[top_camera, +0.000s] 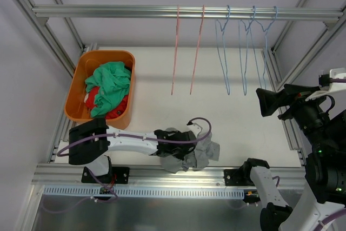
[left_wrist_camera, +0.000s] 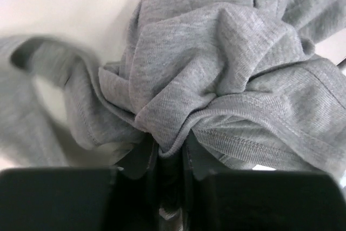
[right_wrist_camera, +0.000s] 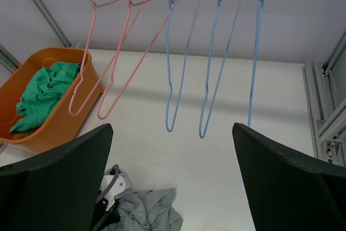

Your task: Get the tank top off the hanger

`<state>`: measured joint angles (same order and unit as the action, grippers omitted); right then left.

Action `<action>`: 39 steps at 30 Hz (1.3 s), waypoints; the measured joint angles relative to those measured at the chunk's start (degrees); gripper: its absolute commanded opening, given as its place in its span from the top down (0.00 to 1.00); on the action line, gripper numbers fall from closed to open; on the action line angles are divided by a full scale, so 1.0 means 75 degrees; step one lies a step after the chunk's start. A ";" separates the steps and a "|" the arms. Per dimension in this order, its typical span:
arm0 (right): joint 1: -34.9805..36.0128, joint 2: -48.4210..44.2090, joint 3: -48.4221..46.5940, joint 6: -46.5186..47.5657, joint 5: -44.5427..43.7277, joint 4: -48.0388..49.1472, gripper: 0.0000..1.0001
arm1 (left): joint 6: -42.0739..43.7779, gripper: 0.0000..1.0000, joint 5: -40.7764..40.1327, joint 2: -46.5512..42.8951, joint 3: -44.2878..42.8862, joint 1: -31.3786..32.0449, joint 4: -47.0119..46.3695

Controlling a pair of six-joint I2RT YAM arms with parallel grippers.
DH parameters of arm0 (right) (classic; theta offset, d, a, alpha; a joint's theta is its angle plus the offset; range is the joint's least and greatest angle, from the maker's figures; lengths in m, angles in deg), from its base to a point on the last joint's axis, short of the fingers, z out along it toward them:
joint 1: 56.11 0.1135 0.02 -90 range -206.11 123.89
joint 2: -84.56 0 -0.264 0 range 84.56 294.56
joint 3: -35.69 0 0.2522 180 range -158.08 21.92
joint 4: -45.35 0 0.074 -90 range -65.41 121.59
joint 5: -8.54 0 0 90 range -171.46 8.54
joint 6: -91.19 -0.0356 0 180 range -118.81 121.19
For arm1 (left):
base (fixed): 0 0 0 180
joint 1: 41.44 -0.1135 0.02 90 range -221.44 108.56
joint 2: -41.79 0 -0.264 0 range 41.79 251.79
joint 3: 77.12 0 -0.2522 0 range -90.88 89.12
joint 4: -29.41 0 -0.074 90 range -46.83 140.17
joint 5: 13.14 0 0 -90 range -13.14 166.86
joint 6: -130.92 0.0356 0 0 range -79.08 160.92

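Lying crumpled, tank top sits in left gripper.

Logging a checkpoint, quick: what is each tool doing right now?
Left tool: closed on the gray tank top.
Right tool: open, holding nothing.

2 pink hangers, 3 blue hangers, 1 basket.

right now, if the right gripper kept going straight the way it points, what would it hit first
Likely the blue hangers, whose lower ends hang between the open fingers of the right gripper; if it slips under them, the wall of the cell. Depth is unclear.
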<state>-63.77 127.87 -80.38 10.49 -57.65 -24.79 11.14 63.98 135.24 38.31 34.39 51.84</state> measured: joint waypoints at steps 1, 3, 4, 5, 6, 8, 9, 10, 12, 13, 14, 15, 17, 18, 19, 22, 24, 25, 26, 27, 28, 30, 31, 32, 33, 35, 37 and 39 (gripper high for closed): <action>0.0000 -0.0006 0.0000 -0.0012 0.0064 0.0052 0.00 | -0.0160 1.00 -0.0137 -0.0198 0.0181 0.0050 0.0050; 0.0006 -0.0026 0.0038 -0.0017 0.0149 0.0160 0.01 | -0.0417 1.00 -0.0388 -0.0726 0.0519 0.0087 0.0388; 0.0006 -0.0050 0.0087 -0.0023 0.0172 0.0219 0.01 | -0.0536 1.00 -0.0583 -0.1037 0.0641 0.0087 0.0638; 0.0006 -0.0073 0.0146 -0.0038 0.0207 0.0271 0.01 | -0.0629 1.00 -0.0793 -0.1346 0.0723 0.0085 0.0877; 0.0006 -0.0090 0.0207 -0.0047 0.0245 0.0323 0.01 | -0.0740 1.00 -0.1032 -0.1719 0.0781 0.0085 0.1148; 0.0006 -0.0108 0.0318 -0.0070 0.0318 0.0420 0.01 | -0.0979 1.00 -0.1600 -0.2498 0.0804 0.0082 0.1617; 0.0006 -0.0111 0.0373 -0.0085 0.0350 0.0478 0.01 | -0.1064 1.00 -0.1818 -0.2818 0.0801 0.0079 0.1786; 0.0006 -0.0111 0.0411 -0.0099 0.0361 0.0513 0.00 | -0.1177 1.00 -0.2090 -0.3203 0.0796 0.0076 0.1985; 0.0006 -0.0111 0.0460 -0.0114 0.0396 0.0554 0.01 | -0.1408 1.00 -0.2579 -0.3893 0.0778 0.0009 0.2381; 0.0006 -0.0111 0.0472 -0.0122 0.0414 0.0571 0.00 | -0.1518 1.00 -0.2763 -0.4185 0.0746 -0.0079 0.2608; 0.0006 -0.0111 0.0472 -0.0128 0.0428 0.0586 0.01 | -0.1580 1.00 -0.2882 -0.4398 0.0699 -0.0169 0.2804; 0.0006 -0.0119 0.0472 -0.0131 0.0440 0.0612 0.00 | -0.1652 1.00 -0.3025 -0.4628 0.0644 -0.0318 0.3002; 0.0006 -0.0134 0.0472 -0.0137 0.0466 0.0659 0.00 | -0.1728 1.00 -0.3203 -0.4969 0.0490 -0.0699 0.3378; 0.0006 -0.0149 0.0472 -0.0146 0.0475 0.0679 0.01 | -0.1737 1.00 -0.3287 -0.5106 0.0402 -0.0909 0.3544; 0.0006 -0.0160 0.0472 -0.0149 0.0484 0.0697 0.01 | -0.1731 1.00 -0.3354 -0.5231 0.0286 -0.1192 0.3748; 0.0006 -0.0189 0.0469 -0.0152 0.0487 0.0702 0.01 | -0.1635 1.00 -0.3480 -0.5508 -0.0044 -0.1792 0.4167; 0.0006 -0.0192 0.0469 -0.0152 0.0487 0.0702 0.01 | -0.1413 1.00 -0.3550 -0.5674 -0.0323 -0.2139 0.4383; 0.0006 -0.0189 0.0469 -0.0152 0.0487 0.0702 0.00 | -0.1276 1.00 -0.3567 -0.5721 -0.0510 -0.2288 0.4505; 0.0006 -0.0189 0.0469 -0.0152 0.0487 0.0705 0.01 | -0.1131 1.00 -0.3587 -0.5741 -0.0740 -0.2430 0.4613; 0.0006 -0.0189 0.0469 -0.0152 0.0487 0.0705 0.00 | -0.1046 1.00 -0.3611 -0.5750 -0.0921 -0.2527 0.4634; 0.0006 -0.0189 0.0469 -0.0152 0.0487 0.0705 0.00 | -0.0889 1.00 -0.3637 -0.5750 -0.1177 -0.2649 0.4689; 0.0006 -0.0189 0.0469 -0.0152 0.0487 0.0705 0.01 | -0.0600 1.00 -0.3704 -0.5738 -0.1687 -0.2949 0.4718; 0.0006 -0.0189 0.0469 -0.0154 0.0487 0.0705 0.00 | -0.0469 1.00 -0.3724 -0.5724 -0.1926 -0.3127 0.4733; 0.0006 -0.0189 0.0469 -0.0154 0.0487 0.0708 0.00 | -0.0329 1.00 -0.3751 -0.5680 -0.2194 -0.3334 0.4753; 0.0006 -0.0189 0.0469 -0.0157 0.0490 0.0723 0.01 | -0.0201 1.00 -0.3742 -0.5613 -0.2463 -0.3599 0.4759; 0.0006 -0.0189 0.0469 -0.0172 0.0501 0.0790 0.00 | 0.0015 1.00 -0.3652 -0.5371 -0.2978 -0.4304 0.4788; 0.0006 -0.0189 0.0469 -0.0201 0.0536 0.0868 0.01 | 0.0149 1.00 -0.3503 -0.5080 -0.3383 -0.5100 0.4759; 0.0006 -0.0189 0.0469 -0.0242 0.0586 0.0947 0.00 | 0.0268 1.00 -0.3203 -0.4680 -0.3695 -0.5957 0.4753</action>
<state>-63.73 126.44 -76.86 8.68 -53.26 -17.68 13.15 39.96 100.14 10.60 -10.29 87.49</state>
